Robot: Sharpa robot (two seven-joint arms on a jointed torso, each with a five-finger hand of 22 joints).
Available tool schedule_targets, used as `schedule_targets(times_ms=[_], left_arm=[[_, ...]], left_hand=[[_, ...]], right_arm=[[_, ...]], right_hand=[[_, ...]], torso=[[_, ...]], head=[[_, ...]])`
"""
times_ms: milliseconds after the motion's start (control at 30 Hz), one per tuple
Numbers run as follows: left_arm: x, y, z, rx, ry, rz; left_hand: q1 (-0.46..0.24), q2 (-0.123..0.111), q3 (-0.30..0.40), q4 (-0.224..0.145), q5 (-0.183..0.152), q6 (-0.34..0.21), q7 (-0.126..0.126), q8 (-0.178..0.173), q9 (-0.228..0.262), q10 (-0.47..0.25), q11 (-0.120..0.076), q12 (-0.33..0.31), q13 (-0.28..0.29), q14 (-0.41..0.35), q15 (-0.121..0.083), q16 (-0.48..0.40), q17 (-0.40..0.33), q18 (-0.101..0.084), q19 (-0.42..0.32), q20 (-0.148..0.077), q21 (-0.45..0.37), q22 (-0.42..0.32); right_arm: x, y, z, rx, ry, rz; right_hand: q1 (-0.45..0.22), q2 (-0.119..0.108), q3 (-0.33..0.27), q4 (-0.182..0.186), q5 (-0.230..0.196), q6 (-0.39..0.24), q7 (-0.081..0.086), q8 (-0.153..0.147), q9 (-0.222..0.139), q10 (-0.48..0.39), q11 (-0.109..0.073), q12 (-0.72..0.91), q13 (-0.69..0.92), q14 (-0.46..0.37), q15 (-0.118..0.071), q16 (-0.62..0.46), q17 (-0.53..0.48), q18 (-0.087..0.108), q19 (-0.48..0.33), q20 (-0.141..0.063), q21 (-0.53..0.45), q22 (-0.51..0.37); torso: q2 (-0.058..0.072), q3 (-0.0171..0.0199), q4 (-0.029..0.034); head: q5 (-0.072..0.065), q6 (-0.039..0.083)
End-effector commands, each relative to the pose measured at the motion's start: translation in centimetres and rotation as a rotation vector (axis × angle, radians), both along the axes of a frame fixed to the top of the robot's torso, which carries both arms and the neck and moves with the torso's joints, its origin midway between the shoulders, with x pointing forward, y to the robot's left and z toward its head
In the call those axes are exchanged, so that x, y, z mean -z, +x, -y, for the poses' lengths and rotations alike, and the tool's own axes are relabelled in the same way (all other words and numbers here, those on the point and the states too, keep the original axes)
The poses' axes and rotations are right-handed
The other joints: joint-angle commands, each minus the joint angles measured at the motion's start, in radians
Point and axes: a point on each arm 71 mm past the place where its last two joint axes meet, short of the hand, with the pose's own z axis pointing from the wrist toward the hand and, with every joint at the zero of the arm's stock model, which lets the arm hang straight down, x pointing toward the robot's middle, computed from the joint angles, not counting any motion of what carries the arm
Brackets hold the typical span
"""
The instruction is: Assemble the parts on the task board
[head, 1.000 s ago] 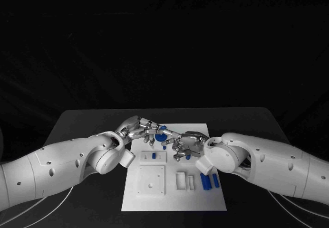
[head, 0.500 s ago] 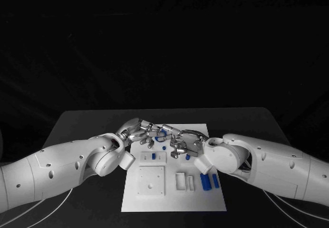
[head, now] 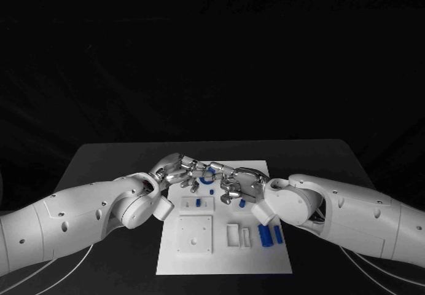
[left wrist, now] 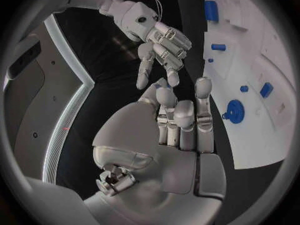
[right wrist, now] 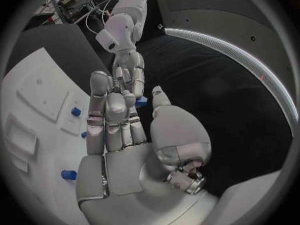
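1. We see the flat white rectangular task board (head: 226, 261) lying in the middle of the black table (head: 115, 157), with both white arms reaching in over its far half
2. The silver left hand (head: 180, 169) hangs over the far left part of the board, and the silver right hand (head: 237, 184) is just beside it, fingers pointing toward it; in the wrist views the fingertips of the two hands come very close, but we cannot tell whether they touch
3. The round blue wheel-shaped part (left wrist: 234, 111) lies on the board just beside the left hand's fingertips; in the head view it is partly hidden between the two hands (head: 206, 179)
4. In the left wrist view the left hand's fingers are stretched out side by side with nothing in them: it is nearly closed
5. In the right wrist view the right hand (right wrist: 122, 120) has its fingers extended and a small blue piece (right wrist: 141, 101) shows between its thumb tip and fingers; whether it is pinched or merely lies behind them, we cannot tell
6. Near the front right of the board two upright blue cylindrical pegs (head: 269, 234) sit side by side, next to a narrow white slotted block (head: 237, 235)
7. A square white raised plate (head: 196, 233) lies on the board's left half, below the hands
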Motion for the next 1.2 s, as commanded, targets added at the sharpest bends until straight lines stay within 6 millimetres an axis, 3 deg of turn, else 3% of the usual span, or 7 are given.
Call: schedule_targets(times_ms=[33, 900, 1100, 1200], left_arm=[[0.13, -0.33, 0.42, 0.039, -0.018, -0.016], [0.14, -0.49, 0.54, 0.063, -0.039, -0.026], [0.17, -0.43, 0.45, 0.059, -0.038, -0.025], [0.17, -0.41, 0.43, 0.058, -0.037, -0.026]], left_hand=[[-0.002, 0.005, 0.004, -0.003, 0.006, 0.017, -0.014, 0.006, 0.02, 0.006, -0.002, -0.001, 0.002, 0.006, -0.002, -0.003, 0.001, 0.02, -0.007, 0.0, 0.004, 0.02], [-0.003, 0.007, 0.006, -0.005, 0.004, 0.015, -0.014, 0.006, 0.02, 0.005, -0.002, -0.001, 0.003, 0.004, -0.001, -0.008, 0.001, 0.021, -0.01, 0.002, 0.005, 0.02], [-0.003, 0.008, 0.006, -0.005, 0.004, 0.015, -0.013, 0.006, 0.02, 0.005, -0.001, -0.002, 0.002, 0.003, -0.001, -0.01, -0.001, 0.021, -0.01, 0.002, 0.006, 0.02], [-0.003, 0.008, 0.006, -0.005, 0.004, 0.015, -0.013, 0.006, 0.02, 0.005, -0.001, -0.002, 0.002, 0.003, -0.001, -0.01, -0.001, 0.021, -0.01, 0.002, 0.006, 0.02]], right_arm=[[-0.35, 0.12, -0.09, 0.003, 0.03, 0.016], [-0.19, 0.31, 0.14, 0.006, 0.022, 0.009], [-0.23, 0.33, 0.22, 0.009, 0.026, 0.014], [-0.26, 0.36, 0.25, 0.013, 0.028, 0.018]], right_hand=[[0.007, 0.004, 0.018, -0.007, -0.003, 0.0, 0.001, 0.003, 0.001, 0.009, 0.0, 0.003, 0.001, 0.001, 0.001, 0.003, 0.001, 0.008, -0.006, -0.001, 0.005, 0.028], [-0.005, 0.026, 0.044, -0.001, 0.017, 0.03, -0.007, 0.004, 0.002, 0.012, -0.005, 0.002, 0.0, 0.003, -0.003, 0.005, 0.003, 0.007, -0.005, -0.004, 0.011, 0.029], [0.013, 0.045, 0.133, -0.037, 0.008, 0.065, -0.017, 0.003, 0.001, 0.019, -0.013, 0.003, 0.005, 0.006, -0.009, 0.009, 0.008, 0.0, -0.003, -0.01, 0.027, 0.032], [-0.003, 0.04, 0.229, -0.06, 0.004, 0.079, -0.023, 0.002, 0.0, 0.023, -0.018, 0.004, 0.01, 0.009, -0.013, 0.009, 0.011, -0.006, -0.002, -0.015, 0.038, 0.033]], torso=[[-0.001, 0.0001, -0.0003], [0.0, 0.0013, -0.0009], [0.0, 0.0011, -0.0004], [0.0, 0.0006, 0.0002]], head=[[0.0, -0.001], [-0.005, 0.0], [-0.007, -0.001], [-0.007, -0.001]])
